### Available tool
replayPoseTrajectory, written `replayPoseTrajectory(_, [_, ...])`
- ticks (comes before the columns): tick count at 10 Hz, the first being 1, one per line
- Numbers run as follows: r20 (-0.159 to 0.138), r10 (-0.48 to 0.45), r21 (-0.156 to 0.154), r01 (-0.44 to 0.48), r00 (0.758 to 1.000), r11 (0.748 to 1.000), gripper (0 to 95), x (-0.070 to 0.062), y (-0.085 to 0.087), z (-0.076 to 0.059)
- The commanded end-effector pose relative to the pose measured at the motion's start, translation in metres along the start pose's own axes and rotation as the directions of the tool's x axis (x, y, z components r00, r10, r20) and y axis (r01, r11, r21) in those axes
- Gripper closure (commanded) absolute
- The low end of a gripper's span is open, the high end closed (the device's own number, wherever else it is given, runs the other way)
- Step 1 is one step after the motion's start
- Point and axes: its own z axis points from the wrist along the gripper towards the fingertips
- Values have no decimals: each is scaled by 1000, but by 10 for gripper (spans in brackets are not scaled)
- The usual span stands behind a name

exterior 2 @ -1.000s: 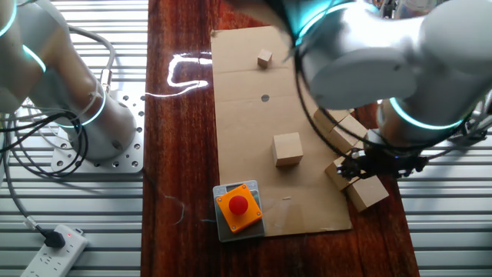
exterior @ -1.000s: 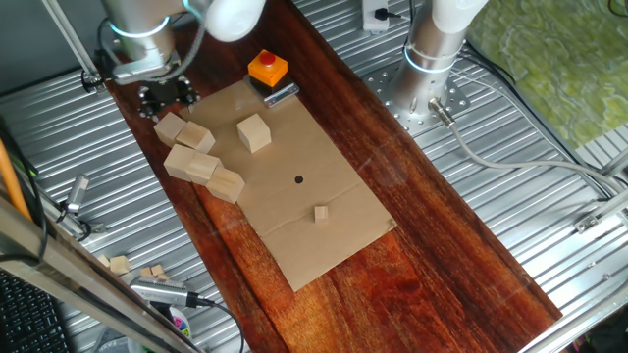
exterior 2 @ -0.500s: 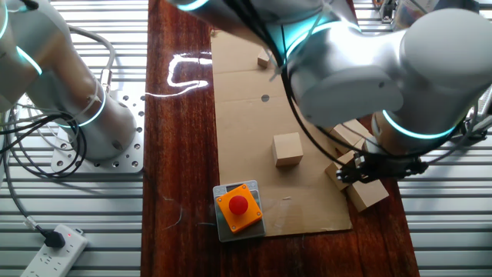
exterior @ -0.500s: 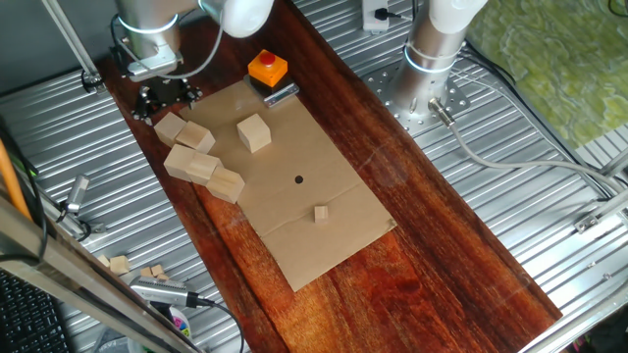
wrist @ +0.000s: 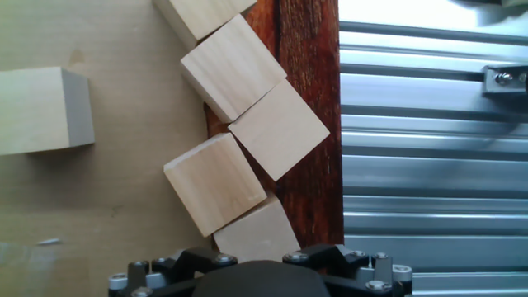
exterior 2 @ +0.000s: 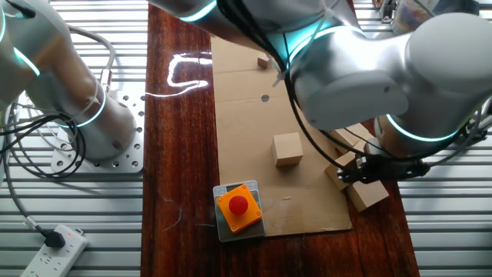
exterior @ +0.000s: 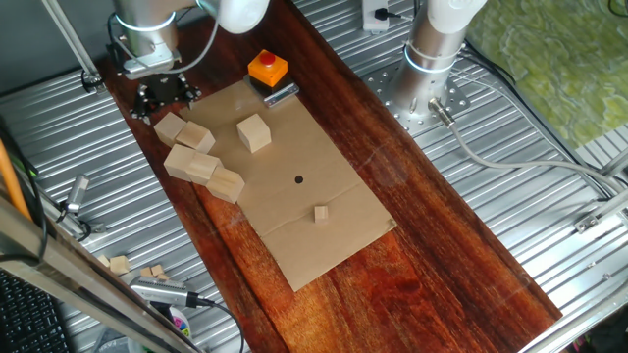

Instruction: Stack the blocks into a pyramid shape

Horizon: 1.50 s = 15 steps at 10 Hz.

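Blocks (exterior: 193, 155): cluster at the cardboard sheet's (exterior: 304, 211) edge, overlapping bare desk (exterior: 432, 245); two blocks apart, one large and one small, with open sheet around them. Pincer (exterior: 163, 95) above the cluster's end block (wrist: 256, 233); its fingers are spread. Hand view and a fixed view show five blocks touching corner to side.

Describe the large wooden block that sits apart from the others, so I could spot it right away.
Find the brown cardboard sheet lying on the dark wooden table, with the orange button box at one end. A short way in from that box stands the large block, a pale plain cube. Unlike the clustered blocks crowded at the sheet's edge under the gripper, it touches nothing.
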Motion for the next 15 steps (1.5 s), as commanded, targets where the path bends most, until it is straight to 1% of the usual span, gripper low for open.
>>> replayPoseTrajectory(1, [12, 4, -7, -4, 1000, 1000, 0, 0, 0, 0])
replayPoseTrajectory(2, [28, 9, -31, -8, 1000, 999, 0, 0, 0, -1])
replayPoseTrajectory(3, [53, 10, -60, -7, 999, 998, 0, 0, 0, -1])
replayPoseTrajectory(5, [57, 3, -73, 1, 998, 997, 0, 0, 0, -1])
replayPoseTrajectory(8, [51, 1, -72, 3, 999, 997, 0, 0, 0, -1])
replayPoseTrajectory(15, [50, -2, -72, 5, 999, 997, 0, 0, 0, -1])
